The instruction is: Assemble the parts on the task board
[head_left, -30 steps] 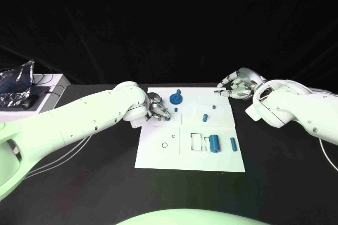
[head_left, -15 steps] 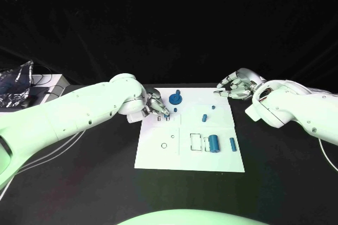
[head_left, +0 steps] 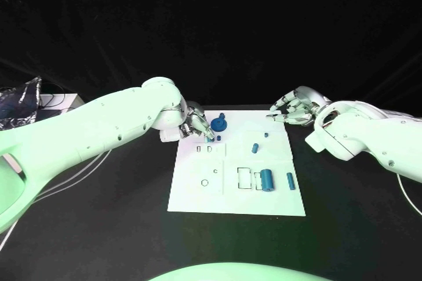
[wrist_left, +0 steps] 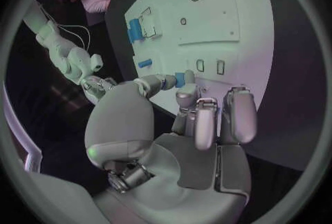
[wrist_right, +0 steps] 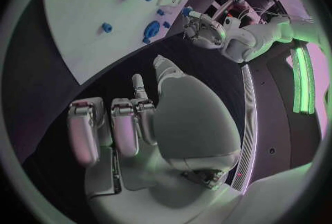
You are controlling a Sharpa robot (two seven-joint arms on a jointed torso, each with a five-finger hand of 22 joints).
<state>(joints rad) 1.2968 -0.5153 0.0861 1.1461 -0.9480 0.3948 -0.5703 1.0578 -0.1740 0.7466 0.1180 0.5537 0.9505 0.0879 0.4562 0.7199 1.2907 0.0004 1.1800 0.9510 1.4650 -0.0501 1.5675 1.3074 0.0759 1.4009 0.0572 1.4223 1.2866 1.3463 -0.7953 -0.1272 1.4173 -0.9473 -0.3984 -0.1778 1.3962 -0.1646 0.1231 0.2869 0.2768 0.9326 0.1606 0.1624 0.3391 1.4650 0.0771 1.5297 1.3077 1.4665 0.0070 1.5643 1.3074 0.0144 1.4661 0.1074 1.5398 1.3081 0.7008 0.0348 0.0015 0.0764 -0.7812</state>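
progress: early by my read; most small blue plastic parts lie loose on the flat white rectangular task board (head_left: 198, 195), none look seated
seated so far: nothing I can see, I judge the blue knob-topped round part (head_left: 220, 120) at the far edge of the board to be lying loose
left to do: blue round part at the far edge, blue cylinder (head_left: 266, 178) lying in the near row, slim blue pin (head_left: 291, 180) just beside it toward my right arm, short blue peg (head_left: 256, 147) mid-board, tiny blue stud (head_left: 266, 135) beyond it, all loose I think
open slots: twin small rectangular slots (head_left: 204, 149), small hole (head_left: 216, 170) and ring hole (head_left: 204, 182) on my left half of the board look unfilled
left hand: silver many-fingered left hand (head_left: 195, 127) over the far left corner of the board, thumb and a finger pinching a small blue cylindrical part (wrist_left: 181, 78), other fingers curled beside it
part vs hand: pinched part sits at the fingertips, above the board and near the twin slots, apart from the surface as far as I can tell
right hand: silver right hand (head_left: 294, 109) off the far right corner of the board over the black table (head_left: 105, 232), fingers curled in, holding nothing I can see
risk: small part could slip or tilt on the way into a slot, I'd go slow
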